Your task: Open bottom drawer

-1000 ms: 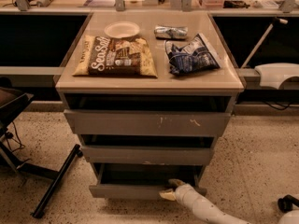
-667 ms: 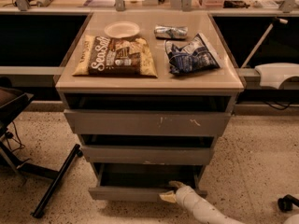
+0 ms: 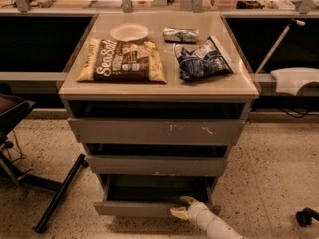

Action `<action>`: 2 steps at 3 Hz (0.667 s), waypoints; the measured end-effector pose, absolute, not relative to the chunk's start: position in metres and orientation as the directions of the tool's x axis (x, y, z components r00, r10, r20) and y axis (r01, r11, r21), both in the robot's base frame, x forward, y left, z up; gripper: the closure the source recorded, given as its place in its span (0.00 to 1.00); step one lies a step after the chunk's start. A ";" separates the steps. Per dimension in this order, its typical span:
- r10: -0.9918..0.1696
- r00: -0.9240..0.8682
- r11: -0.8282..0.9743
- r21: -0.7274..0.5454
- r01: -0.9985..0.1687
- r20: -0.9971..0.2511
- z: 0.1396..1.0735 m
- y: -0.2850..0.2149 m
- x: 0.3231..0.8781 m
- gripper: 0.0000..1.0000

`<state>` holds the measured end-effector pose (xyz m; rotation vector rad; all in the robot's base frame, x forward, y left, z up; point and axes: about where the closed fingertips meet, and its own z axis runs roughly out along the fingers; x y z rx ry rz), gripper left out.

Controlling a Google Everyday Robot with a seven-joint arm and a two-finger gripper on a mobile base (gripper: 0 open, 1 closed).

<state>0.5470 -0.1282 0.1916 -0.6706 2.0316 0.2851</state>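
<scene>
Bottom drawer (image 3: 134,209) sits partly pulled out at the foot of the cabinet, with the gripper (image 3: 180,206) clamped on its front lip.

Only writing I can read is "SeaSalt" on the brown chip bag (image 3: 122,61) up top. The drawer's front edge juts past the middle drawer front (image 3: 157,166). Speckled floor (image 3: 259,183) runs out ahead, and a black chair leg (image 3: 60,193) lies off left.

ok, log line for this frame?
task: open bottom drawer | bottom drawer: partly open | claw: at its front lip, right of centre | status: in progress
</scene>
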 end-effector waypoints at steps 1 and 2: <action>-0.345 -0.404 0.823 -0.065 -0.564 -0.847 0.196 -0.127 0.546 1.00; -0.320 -0.384 0.813 -0.044 -0.580 -0.866 0.197 -0.100 0.523 1.00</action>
